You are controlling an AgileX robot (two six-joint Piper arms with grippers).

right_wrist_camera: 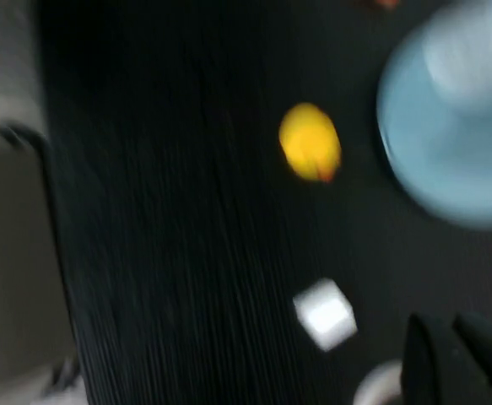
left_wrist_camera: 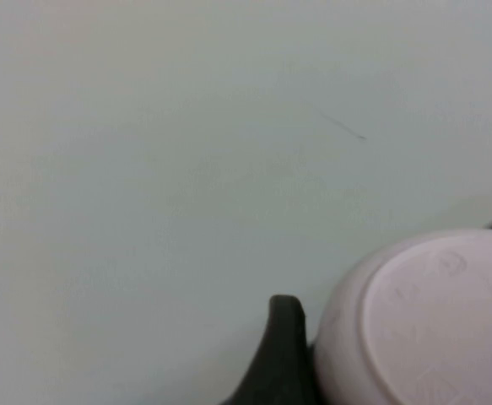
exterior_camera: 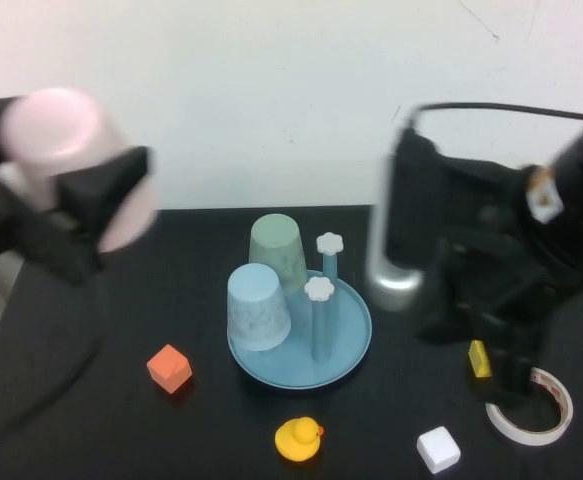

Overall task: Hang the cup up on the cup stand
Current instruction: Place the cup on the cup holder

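Cup point(exterior_camera: 66, 150), gripped by the left gripper point(exterior_camera: 91, 200), hung above the table's point(exterior_camera: 91, 420) left edge; right gripper point(exterior_camera: 506, 375), fingers unreadable, hovered near the right edge.

2 cups point(exterior_camera: 266, 290) on stand point(exterior_camera: 351, 350), duck point(exterior_camera: 298, 439) before it.

The cup point(left_wrist_camera: 423, 325) (base toward camera) touches a dark finger point(left_wrist_camera: 281, 354) before a pale wall point(left_wrist_camera: 186, 152)

2 bare pegs point(exterior_camera: 318, 290) stand open on the cup stand point(exterior_camera: 351, 350); 2 cups point(exterior_camera: 259, 305) crowd its left
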